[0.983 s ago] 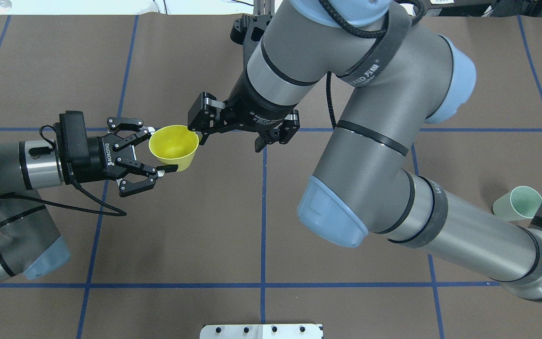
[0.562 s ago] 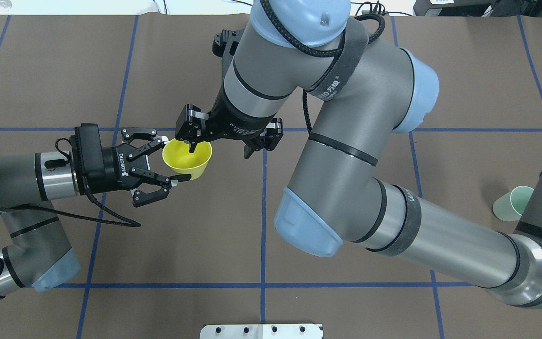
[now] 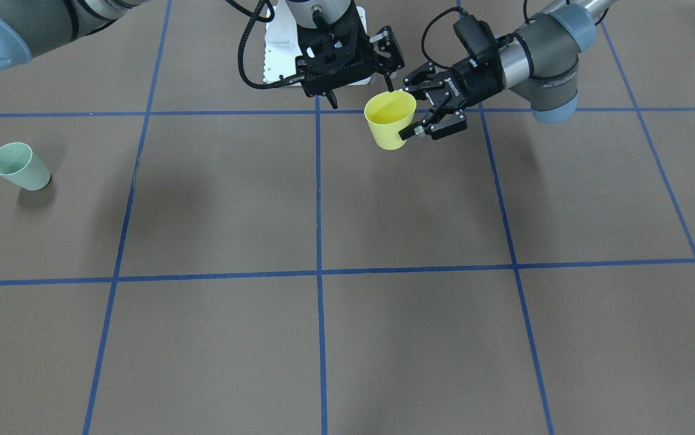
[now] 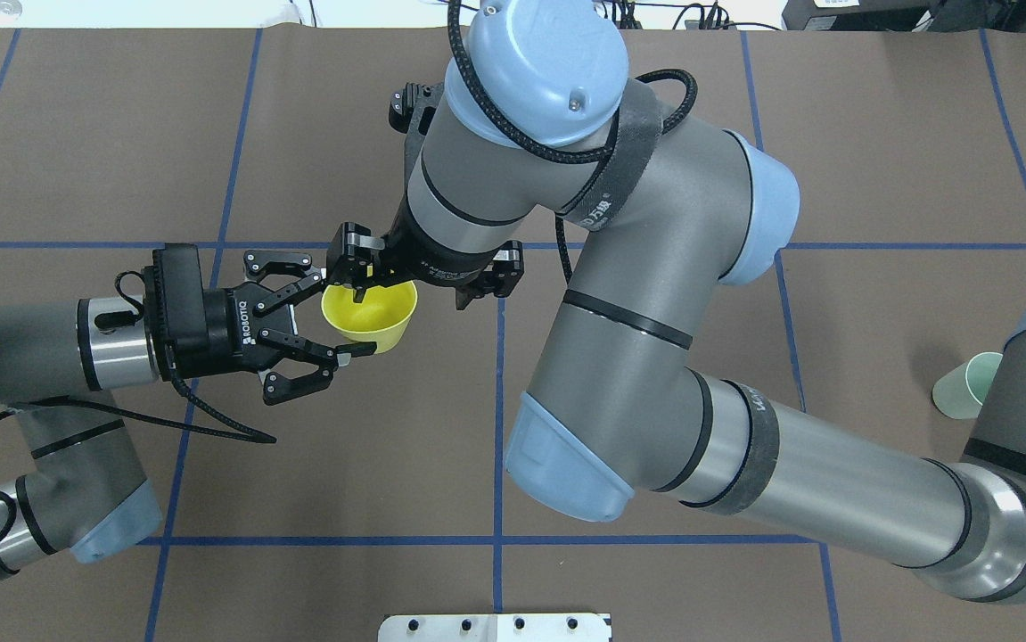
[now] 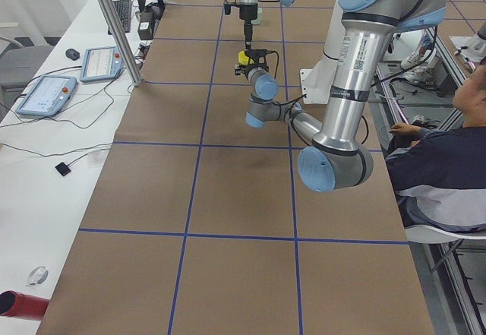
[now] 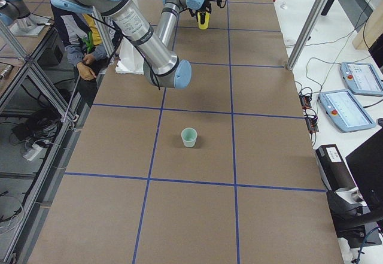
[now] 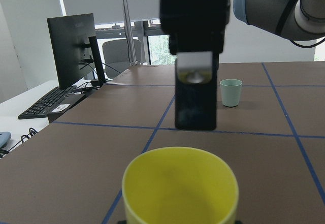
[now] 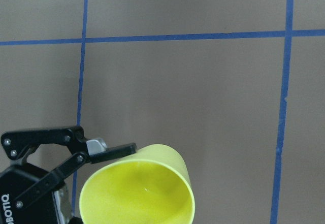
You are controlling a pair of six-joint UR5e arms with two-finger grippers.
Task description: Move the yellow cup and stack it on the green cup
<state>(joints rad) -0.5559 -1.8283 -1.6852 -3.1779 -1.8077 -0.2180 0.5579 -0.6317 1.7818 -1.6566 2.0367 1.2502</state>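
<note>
Handover half made, stacking not yet begun.
My left tool [image 4: 345, 316] is clamped on the yellow cup [image 4: 370, 312], upright off the table [image 4: 655, 134]. My right tool [image 4: 412, 294] hangs with fingers apart at its 12 o'clock rim, gripping nothing. The green cup [image 4: 967, 385] stands alone, far off at 3 o'clock.

The yellow cup [image 4: 374, 318] was smooth, faintly glossy plastic; the green cup [image 3: 19, 166] looked matt; the table cover [image 3: 419, 205] dull and smooth.
</note>
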